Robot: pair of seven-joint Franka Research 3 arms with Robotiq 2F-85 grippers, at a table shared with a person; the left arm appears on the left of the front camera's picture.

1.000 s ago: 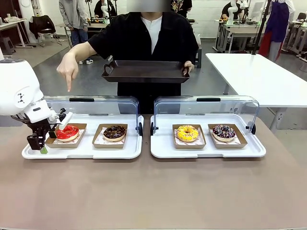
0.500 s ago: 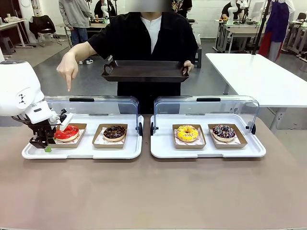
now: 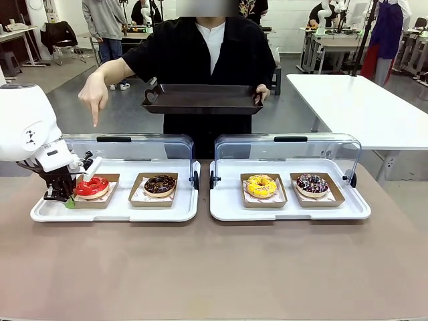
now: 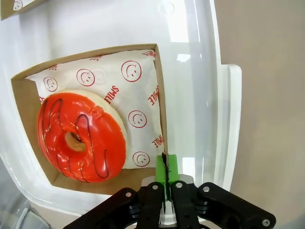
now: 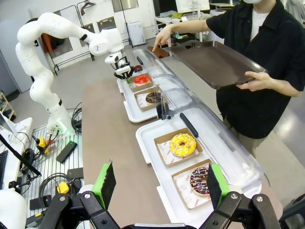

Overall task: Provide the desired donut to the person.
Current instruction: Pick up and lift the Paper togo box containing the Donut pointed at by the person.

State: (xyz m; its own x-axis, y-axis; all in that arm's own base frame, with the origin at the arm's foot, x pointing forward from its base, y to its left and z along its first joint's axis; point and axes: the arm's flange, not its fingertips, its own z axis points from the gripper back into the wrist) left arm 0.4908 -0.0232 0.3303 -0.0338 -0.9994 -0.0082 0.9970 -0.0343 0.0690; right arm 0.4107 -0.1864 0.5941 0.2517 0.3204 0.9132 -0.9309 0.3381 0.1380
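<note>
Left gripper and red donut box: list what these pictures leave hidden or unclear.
- Left wrist view: the left gripper covers the near corner of the red donut's cardboard box, so how much wall it has clamped is hidden.
- Front view: the grip is too small, and the gripper's body blocks it.
- Right wrist view: the same grip is far off and tiny.

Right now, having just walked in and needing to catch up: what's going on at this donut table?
The person holds a dark tray and points a hand down at the red donut. The left gripper is shut on the wall of that donut's cardboard box, in the left white tray. The right gripper hangs open, holding nothing.
</note>
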